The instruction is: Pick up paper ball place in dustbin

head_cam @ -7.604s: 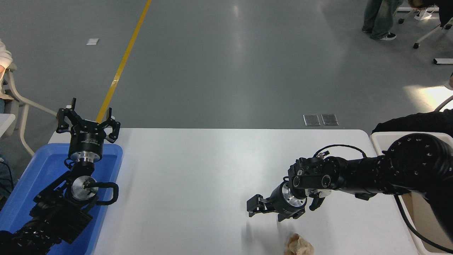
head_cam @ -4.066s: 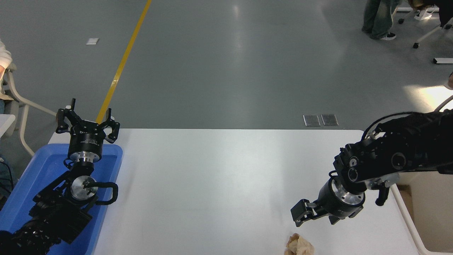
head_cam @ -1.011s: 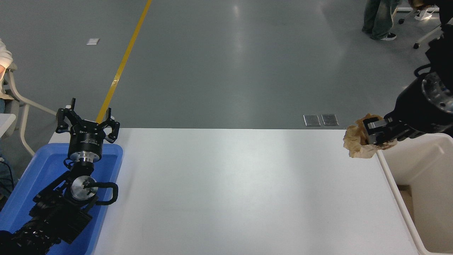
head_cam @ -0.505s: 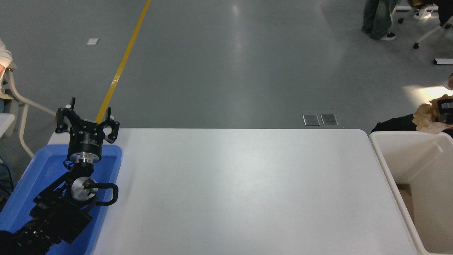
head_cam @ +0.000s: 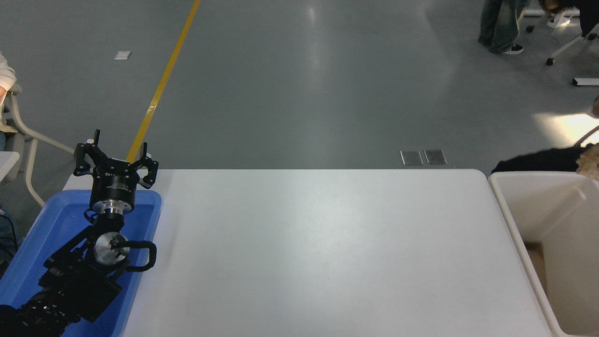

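Since half a second ago the paper ball (head_cam: 590, 160) has slid almost out at the right edge, and the black fingers seen clamped on it then are gone from view; only a tan sliver of it shows, above the far right part of the dustbin (head_cam: 503, 206). Whether the right gripper grips it now cannot be told, as that gripper is out of frame.

Nearest, at the lower left, the left arm lies parked over the blue tray (head_cam: 32, 243), and the left gripper (head_cam: 115, 158) points away with its fingers spread apart around nothing. Across the middle the white table (head_cam: 318, 252) runs to the dustbin, which stands at its right edge. Beyond, on the grey floor, a yellow line (head_cam: 164, 79) runs away, and a person's legs (head_cam: 500, 25) stand at the far right.
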You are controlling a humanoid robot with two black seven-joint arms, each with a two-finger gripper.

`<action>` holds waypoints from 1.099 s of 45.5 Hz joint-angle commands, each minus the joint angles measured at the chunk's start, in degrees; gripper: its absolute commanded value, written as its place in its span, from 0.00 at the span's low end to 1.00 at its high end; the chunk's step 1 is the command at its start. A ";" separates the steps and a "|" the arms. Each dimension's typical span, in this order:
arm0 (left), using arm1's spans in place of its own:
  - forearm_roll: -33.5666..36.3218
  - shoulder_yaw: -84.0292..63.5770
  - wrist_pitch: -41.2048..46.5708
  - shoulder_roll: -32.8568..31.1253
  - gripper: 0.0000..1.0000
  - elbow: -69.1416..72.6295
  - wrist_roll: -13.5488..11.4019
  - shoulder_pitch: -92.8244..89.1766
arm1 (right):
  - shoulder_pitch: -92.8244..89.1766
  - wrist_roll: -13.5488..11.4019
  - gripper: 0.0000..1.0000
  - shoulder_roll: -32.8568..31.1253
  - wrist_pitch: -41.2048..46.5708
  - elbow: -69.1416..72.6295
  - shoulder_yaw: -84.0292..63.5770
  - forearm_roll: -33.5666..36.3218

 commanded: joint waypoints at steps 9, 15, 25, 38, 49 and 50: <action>0.01 0.00 0.03 0.00 0.99 -0.01 0.00 -0.07 | -27.26 -0.15 0.00 18.25 -10.98 -25.53 5.70 21.95; 0.01 0.00 0.03 0.00 0.99 0.08 0.00 -0.07 | -29.73 -0.15 0.00 19.84 -13.00 -26.06 5.79 23.63; 0.01 0.00 0.03 -0.09 0.99 -0.01 0.00 -0.07 | -32.36 0.20 0.00 22.03 -14.24 -26.06 6.05 24.07; 0.01 0.00 0.03 -0.09 0.99 0.07 0.00 -0.07 | -33.25 0.37 0.87 23.97 -15.29 -26.06 6.23 24.07; -0.08 0.00 0.03 -0.09 0.99 0.08 0.00 -0.07 | -32.45 0.46 1.00 23.44 -15.20 -26.15 6.23 24.16; -0.08 0.00 0.03 -0.09 0.99 -0.01 0.00 -0.07 | -32.45 0.46 1.00 23.44 -15.20 -26.15 6.23 24.16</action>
